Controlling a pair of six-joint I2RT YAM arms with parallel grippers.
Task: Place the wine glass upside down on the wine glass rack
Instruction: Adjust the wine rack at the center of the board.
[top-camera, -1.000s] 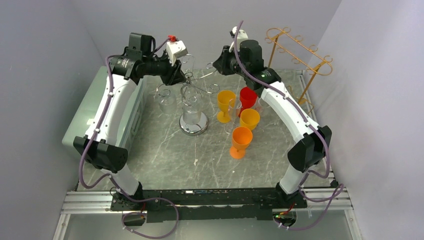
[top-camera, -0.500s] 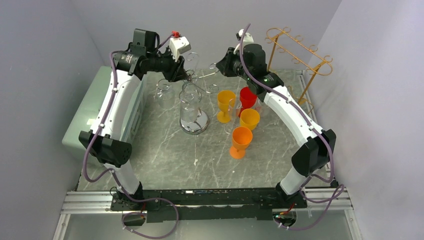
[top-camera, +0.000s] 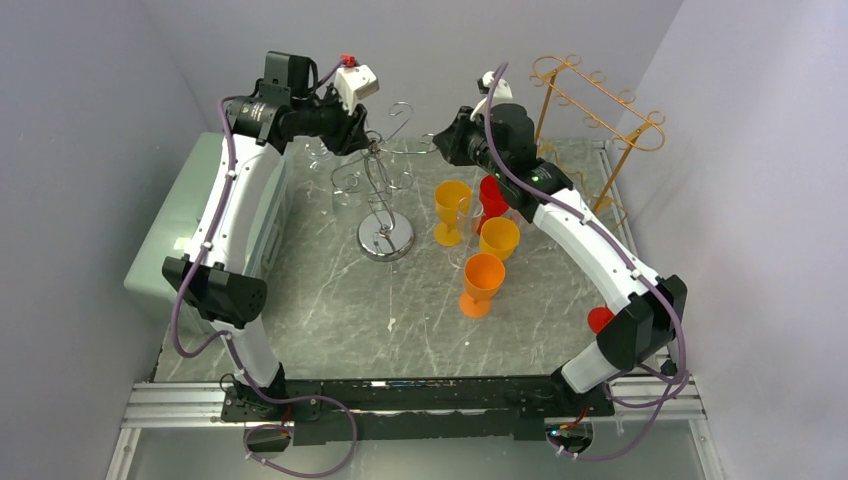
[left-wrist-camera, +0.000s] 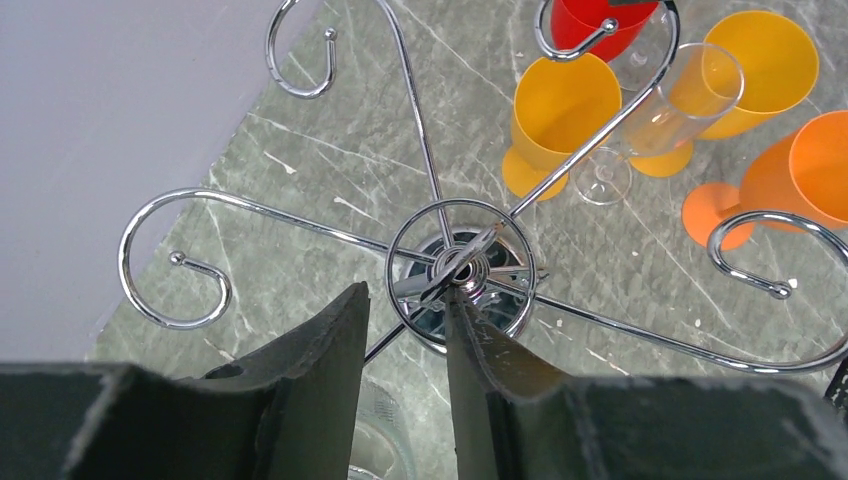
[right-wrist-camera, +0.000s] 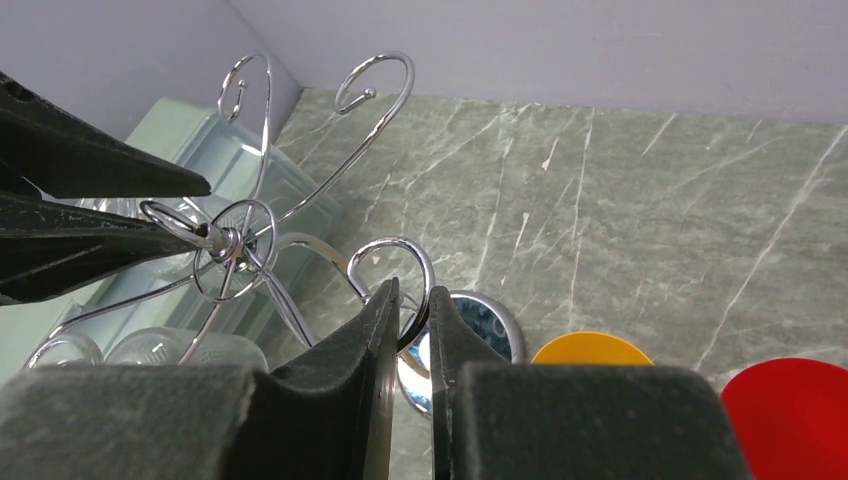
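The right pincer (right-wrist-camera: 413, 295) clamps a curled hook (right-wrist-camera: 392, 241) of the upright chrome wire rack (top-camera: 386, 240); the left pincer (left-wrist-camera: 405, 300), fingers (left-wrist-camera: 320, 350) part apart, straddles its hub (left-wrist-camera: 460, 270), grip unclear. Shifting it wants slow, level moves. The smooth clear wine glass (top-camera: 463, 215) waits at the rack's three o'clock among matte plastic cups (top-camera: 483, 275) on the marbled tabletop (top-camera: 330, 310).

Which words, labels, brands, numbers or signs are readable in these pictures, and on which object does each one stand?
None: no view shows any readable text. The chrome rack, the plastic cups and the pale green box carry no word, number or sign that can be made out.
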